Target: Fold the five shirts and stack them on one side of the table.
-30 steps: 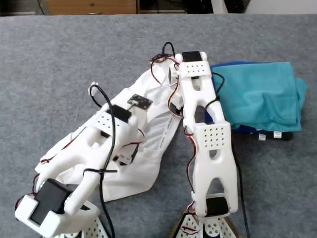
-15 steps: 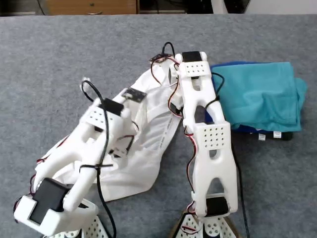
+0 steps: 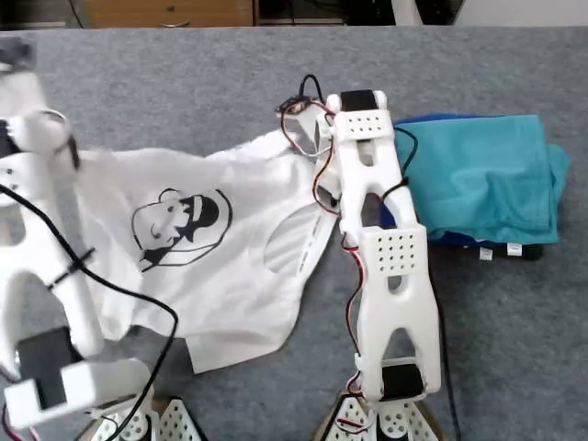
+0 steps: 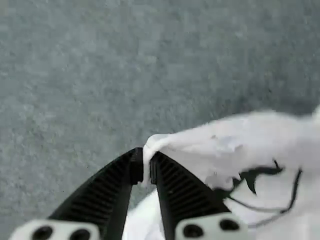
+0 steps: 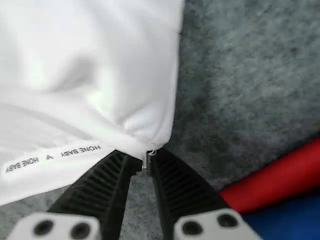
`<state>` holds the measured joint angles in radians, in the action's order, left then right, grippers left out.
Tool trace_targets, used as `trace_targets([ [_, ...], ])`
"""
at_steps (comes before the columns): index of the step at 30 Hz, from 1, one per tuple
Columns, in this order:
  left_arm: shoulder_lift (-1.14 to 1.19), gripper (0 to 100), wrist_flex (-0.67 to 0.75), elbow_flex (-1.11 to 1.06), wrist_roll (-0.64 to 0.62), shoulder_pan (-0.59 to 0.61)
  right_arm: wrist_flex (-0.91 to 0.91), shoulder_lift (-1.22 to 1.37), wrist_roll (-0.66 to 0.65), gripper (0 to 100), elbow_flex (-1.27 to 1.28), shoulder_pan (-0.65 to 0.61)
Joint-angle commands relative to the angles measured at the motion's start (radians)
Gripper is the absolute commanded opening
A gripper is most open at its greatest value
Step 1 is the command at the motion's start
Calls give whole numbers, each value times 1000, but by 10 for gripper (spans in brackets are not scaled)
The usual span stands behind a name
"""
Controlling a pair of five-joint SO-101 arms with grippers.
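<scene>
Heads up, you've got the white shirt [image 3: 211,266] stretched out on the table [image 3: 138,92], lying left of the folded stack [image 3: 482,179] with the cartoon face [image 3: 179,225] up. Left gripper [image 4: 146,170] is clamped on just a sliver of the shirt's edge out over bare table, and right gripper [image 5: 148,162] is clenched on a little bunched corner of the same shirt, close to the stack's red fabric [image 5: 270,185].

What I'd worry about: both pinches are right at the very hem, barely any cloth between the jaws. If you pull the two arms further apart, I reckon one side pops free and the shirt collapses into a heap. The near side of the shirt looks rumpled and uneven too, so a fold from here could come out crooked. Also the right gripper is working near the stack, so any drag toward it might snag or shove the teal shirt [image 3: 478,165] on top.

Writing-wise: there's a strip of lettering [image 5: 55,155] along the shirt by the right gripper, looks like a brand line repeated. Small white tags [image 3: 501,250] poke out at the stack's near edge, way too tiny to make out
</scene>
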<state>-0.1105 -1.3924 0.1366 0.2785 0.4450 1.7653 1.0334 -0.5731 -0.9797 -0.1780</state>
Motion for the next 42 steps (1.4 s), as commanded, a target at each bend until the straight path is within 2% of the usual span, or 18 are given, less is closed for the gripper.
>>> trace_targets([
  [1,71,18,157,63,-49,86,23,-108,-9,90,-62,39],
  [5,188,18,236,101,-130,152,23,-226,-6,270,25,64],
  [8,278,18,235,163,-149,158,17,-323,52,306,50,62],
  [12,397,18,219,249,-155,109,2,-421,135,231,51,27],
  [16,481,18,137,350,-153,48,-44,-395,190,2,85,-156],
  [20,541,18,74,420,-160,14,-143,-269,210,45,107,-351],
  [23,572,18,34,442,-160,17,-216,-162,226,34,105,-426],
  [27,576,19,-17,437,-160,28,-215,-41,222,30,105,-440],
  [34,576,19,-38,443,-160,60,26,15,153,2,42,-349],
  [38,576,19,-40,434,-158,83,23,-15,153,2,219,-320],
  [42,578,19,-40,433,-155,114,-2,-160,147,2,515,-315],
])
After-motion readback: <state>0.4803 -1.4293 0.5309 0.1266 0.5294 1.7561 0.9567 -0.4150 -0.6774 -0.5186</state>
